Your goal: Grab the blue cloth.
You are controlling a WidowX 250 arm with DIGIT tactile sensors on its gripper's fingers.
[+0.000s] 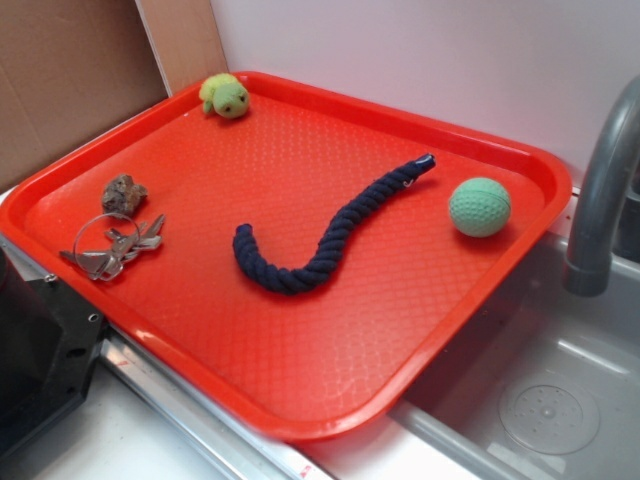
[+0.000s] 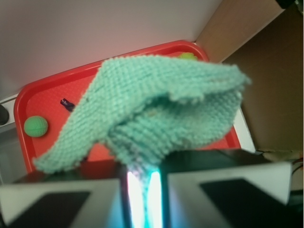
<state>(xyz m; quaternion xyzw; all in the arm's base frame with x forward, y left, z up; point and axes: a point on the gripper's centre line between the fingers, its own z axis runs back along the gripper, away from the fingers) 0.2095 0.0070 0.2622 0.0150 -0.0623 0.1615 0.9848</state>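
Note:
In the wrist view the blue cloth (image 2: 156, 102), a pale blue-green terry rag, hangs bunched from my gripper (image 2: 141, 178). The jaws are closed on a fold of it, high above the red tray (image 2: 42, 95). The cloth fills most of that view and hides much of the tray. In the exterior view neither the gripper nor the cloth shows.
On the red tray (image 1: 300, 360) lie a dark navy braided rope (image 1: 320, 235), a green ball (image 1: 479, 207), a yellow-green plush toy (image 1: 225, 96), a brown lump (image 1: 124, 193) and a key ring (image 1: 110, 245). A grey faucet (image 1: 600, 190) and sink (image 1: 540, 390) are to the right.

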